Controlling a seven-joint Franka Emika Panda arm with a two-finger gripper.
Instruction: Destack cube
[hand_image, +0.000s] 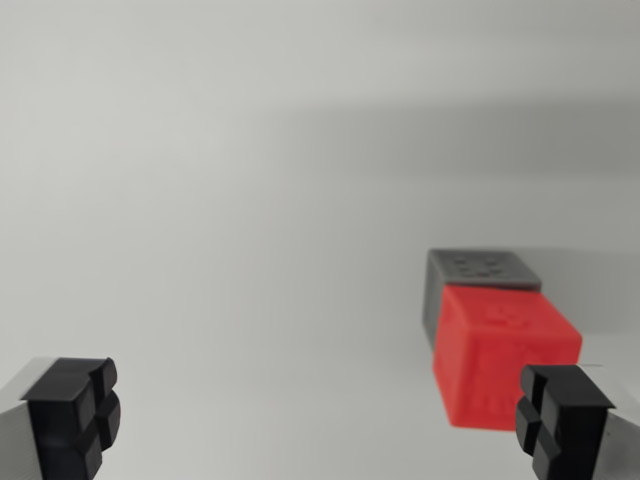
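A red cube (503, 352) lies on top of a grey cube at the wrist view's right. My gripper (318, 415) is open, with nothing between its fingers. Its left black fingertip (75, 412) sits at the bottom left corner. The right black fingertip (560, 418) overlaps the red cube's near right corner in the picture; whether it touches the cube I cannot tell. Both cubes lie right of the gap's middle.
The grey cube rests on a plain light grey surface (250, 200) that fills the whole view. A soft shadow band crosses the upper right.
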